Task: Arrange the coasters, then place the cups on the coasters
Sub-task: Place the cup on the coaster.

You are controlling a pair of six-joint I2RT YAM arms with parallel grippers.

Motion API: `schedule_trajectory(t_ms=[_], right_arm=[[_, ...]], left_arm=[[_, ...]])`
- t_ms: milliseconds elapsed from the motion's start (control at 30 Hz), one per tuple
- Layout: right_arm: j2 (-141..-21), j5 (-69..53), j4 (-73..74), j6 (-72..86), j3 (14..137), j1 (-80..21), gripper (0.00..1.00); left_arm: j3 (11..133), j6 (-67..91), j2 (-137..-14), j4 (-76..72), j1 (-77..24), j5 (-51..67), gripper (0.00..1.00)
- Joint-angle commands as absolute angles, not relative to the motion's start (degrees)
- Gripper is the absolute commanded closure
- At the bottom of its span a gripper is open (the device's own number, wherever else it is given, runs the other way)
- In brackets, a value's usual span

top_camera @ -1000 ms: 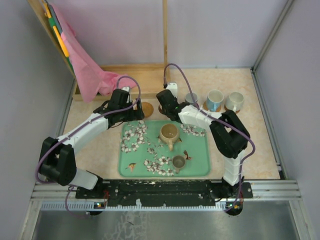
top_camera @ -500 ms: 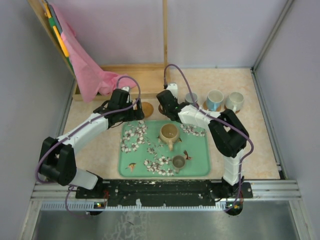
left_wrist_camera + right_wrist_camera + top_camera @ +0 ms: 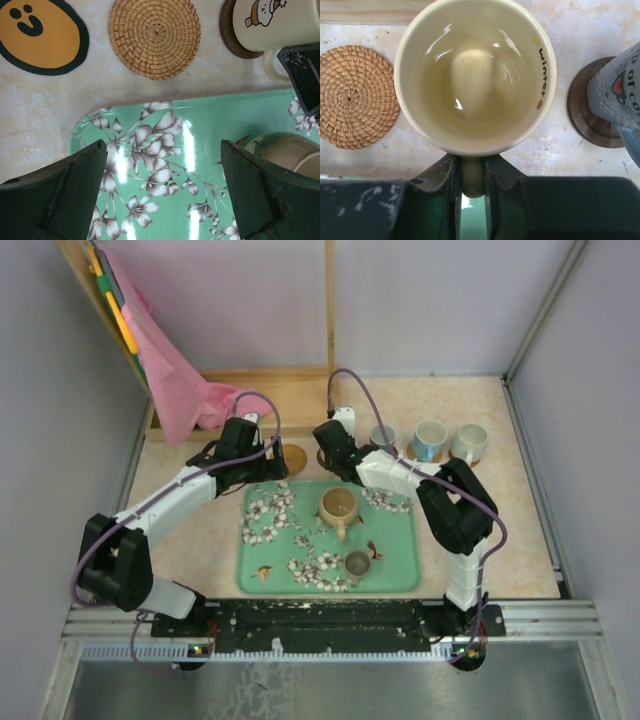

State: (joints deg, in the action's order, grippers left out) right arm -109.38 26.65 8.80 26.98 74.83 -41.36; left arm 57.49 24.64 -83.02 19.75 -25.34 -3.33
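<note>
Nothing moved on marbled table (image 3: 530,540): right fingers (image 3: 447,187) pinch cup (image 3: 475,75), left fingers (image 3: 55,195) wide.

Bright, even light from above fills every view, and shadows are faint and short. Between the left hand's (image 3: 165,190) fingers (image 3: 70,195), white glare streaks cross the green floral tray (image 3: 150,120). Just ahead of the right hand (image 3: 472,180), the cream mug's (image 3: 475,75) glazed inside shows small highlights. Both hands look soft, close to their lenses.
</note>
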Motion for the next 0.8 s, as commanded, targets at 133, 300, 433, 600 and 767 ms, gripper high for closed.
schedule_trajectory(t_ms=[133, 300, 433, 600, 767], right_arm=[[-109.6, 28.13, 2.83, 26.63, 79.16, -40.95, 1.0], [-109.99, 27.94, 3.35, 26.66, 79.17, -40.97, 1.0], [-110.38, 27.61, 4.0, 26.67, 79.31, -40.96, 1.0], [-110.48, 27.48, 4.34, 26.6, 79.32, -40.94, 1.0], [-110.47, 27.6, 5.16, 26.72, 79.29, -40.96, 1.0]], left_arm=[[57.13, 24.45, -82.14, 19.78, -24.93, -2.37, 0.0], [57.13, 24.46, -82.17, 19.69, -24.9, -2.15, 0.0], [57.13, 24.51, -82.34, 19.6, -24.87, -1.94, 0.0], [57.05, 24.52, -82.27, 19.6, -24.86, -1.89, 0.0], [57.08, 24.65, -82.35, 19.51, -24.82, -1.8, 0.0]])
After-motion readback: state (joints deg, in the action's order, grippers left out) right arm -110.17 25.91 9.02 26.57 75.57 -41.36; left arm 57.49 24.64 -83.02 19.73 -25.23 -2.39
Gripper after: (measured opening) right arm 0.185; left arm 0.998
